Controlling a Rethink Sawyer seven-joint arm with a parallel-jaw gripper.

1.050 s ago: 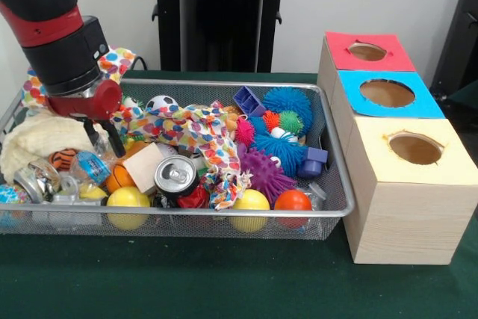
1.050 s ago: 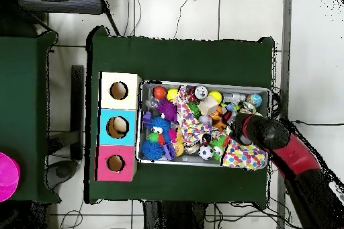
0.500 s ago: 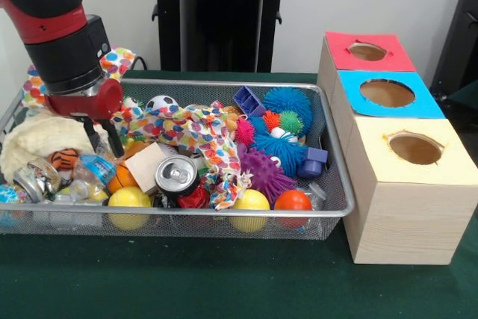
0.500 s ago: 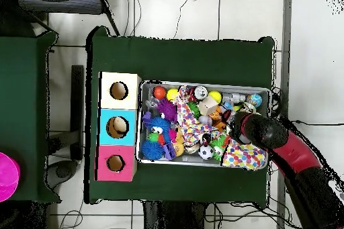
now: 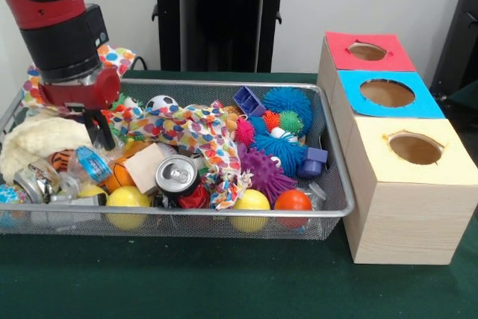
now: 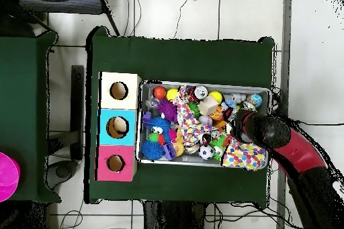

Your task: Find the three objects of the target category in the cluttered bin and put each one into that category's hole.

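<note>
A wire mesh bin (image 5: pixel 224 214) holds mixed clutter. Over its left end my gripper (image 5: pixel 98 134) hangs with its fingers drawn close together. They pinch the top of a crumpled clear plastic bottle with a blue label (image 5: pixel 89 163), which tilts up out of the pile. A soda can (image 5: pixel 176 175), a yellow ball (image 5: pixel 128 198) and a wooden block (image 5: pixel 146 166) lie just to the right of it. To the bin's right stand three boxes with holes: red (image 5: pixel 367 51), blue (image 5: pixel 387 93) and plain wood (image 5: pixel 415 148). In the overhead view the arm (image 6: pixel 265 132) hides the fingers.
A polka-dot cloth (image 5: pixel 190 128) drapes across the bin's middle, and a cream cloth (image 5: pixel 37 136) fills the left corner. Spiky blue and purple balls (image 5: pixel 287 100), a soccer ball (image 5: pixel 160 101) and an orange ball (image 5: pixel 293 200) lie to the right. Green table cover (image 5: pixel 224 274) surrounds the bin.
The fingers have come together from a wider spread. The arm has lifted slightly and shifted left, and the blue-labelled bottle has tipped upward with it.
</note>
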